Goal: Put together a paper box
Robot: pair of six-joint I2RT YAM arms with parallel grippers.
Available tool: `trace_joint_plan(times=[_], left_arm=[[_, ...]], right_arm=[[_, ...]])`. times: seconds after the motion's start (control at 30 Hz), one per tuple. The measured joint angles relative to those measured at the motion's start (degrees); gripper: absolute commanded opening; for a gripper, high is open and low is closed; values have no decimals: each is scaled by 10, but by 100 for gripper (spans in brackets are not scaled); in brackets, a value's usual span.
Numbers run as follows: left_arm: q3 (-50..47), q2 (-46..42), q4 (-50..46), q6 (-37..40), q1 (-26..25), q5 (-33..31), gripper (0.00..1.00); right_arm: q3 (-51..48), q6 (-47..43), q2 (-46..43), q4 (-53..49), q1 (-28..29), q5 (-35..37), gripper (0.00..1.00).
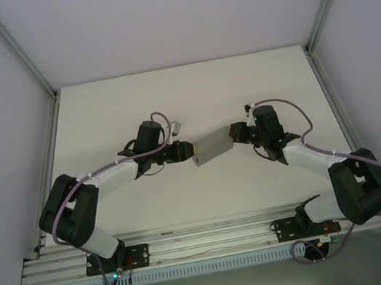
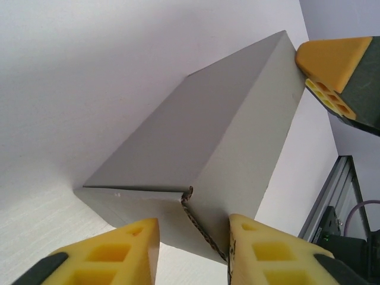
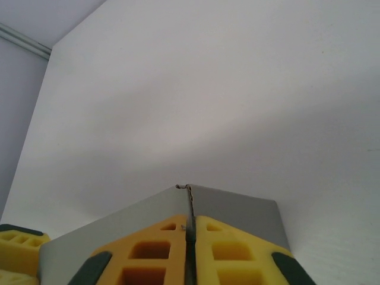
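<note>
Paper box (image 1: 211, 146) over worktop (image 1: 239, 82) centre.
Right jaws clenched on its edge; left jaws straddle opposite corner, grip unclear.

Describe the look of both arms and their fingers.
The left arm and the right arm share black joint housings, white link covers and a thin pinkish-purple cable looping alongside. The fingers are yellow wedge-shaped blocks with moulded rectangular hollows, edged in dark grey-green, alike on both wrists.
</note>
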Motion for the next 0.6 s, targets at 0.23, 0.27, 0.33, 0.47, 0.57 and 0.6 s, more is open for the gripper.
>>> trace_joint_plan(times=[0.23, 0.27, 0.33, 0.47, 0.57, 0.6], left_arm=[[50, 5, -96, 29, 0, -40, 94], [58, 5, -112, 35, 0, -48, 100], [78, 5, -139, 40, 0, -64, 100], [107, -18, -183, 55, 5, -97, 100], [120, -58, -210, 62, 15, -134, 100], [123, -77, -219, 64, 19, -155, 100]], right_arm=[[54, -21, -5, -116, 1, 2, 45], [69, -27, -5, -137, 2, 3, 48], [103, -42, -5, -176, 2, 8, 57], [169, -90, -12, -238, 2, 16, 76], [208, -164, -19, -277, 2, 2, 100], [219, -203, -19, -288, 2, -9, 100]])
